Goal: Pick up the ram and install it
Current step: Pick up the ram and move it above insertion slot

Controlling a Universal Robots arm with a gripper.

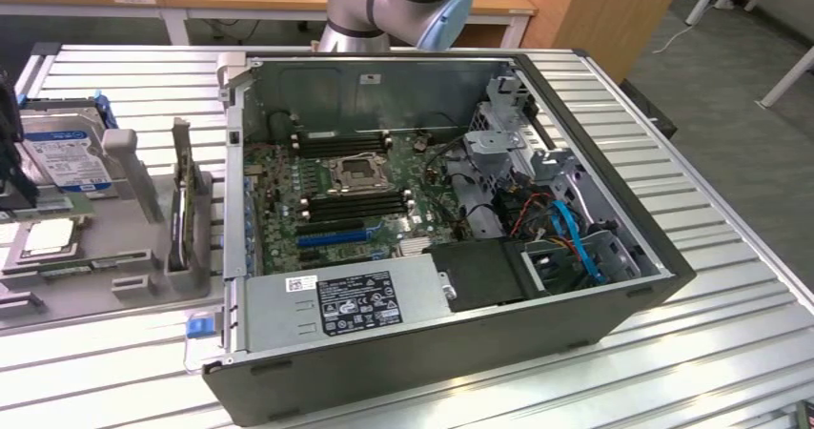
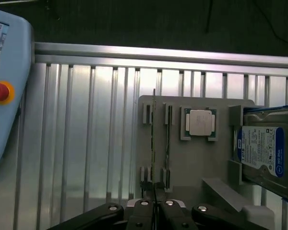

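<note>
The ram [image 2: 153,143] shows edge-on as a thin dark line running from my gripper [image 2: 154,203] out past the far edge of the grey holder tray [image 2: 216,187]. My fingers are shut on it, one black pad on each side. It hangs above the tray, over the pair of slot posts [image 2: 146,112] on the outer side. A second stick [image 2: 169,143] still stands in the neighbouring slots. In the exterior view the open computer case [image 1: 636,286] lies on its side, with the motherboard [image 1: 356,176] and its black memory slots [image 1: 362,205] facing up.
On the tray sit a square silver processor [image 2: 199,122] and a hard drive [image 2: 266,151] with a blue-white label. A teach pendant [image 2: 7,86] with a red button lies on the ribbed aluminium table [image 2: 86,143]. The arm's base [image 1: 381,0] stands behind the case.
</note>
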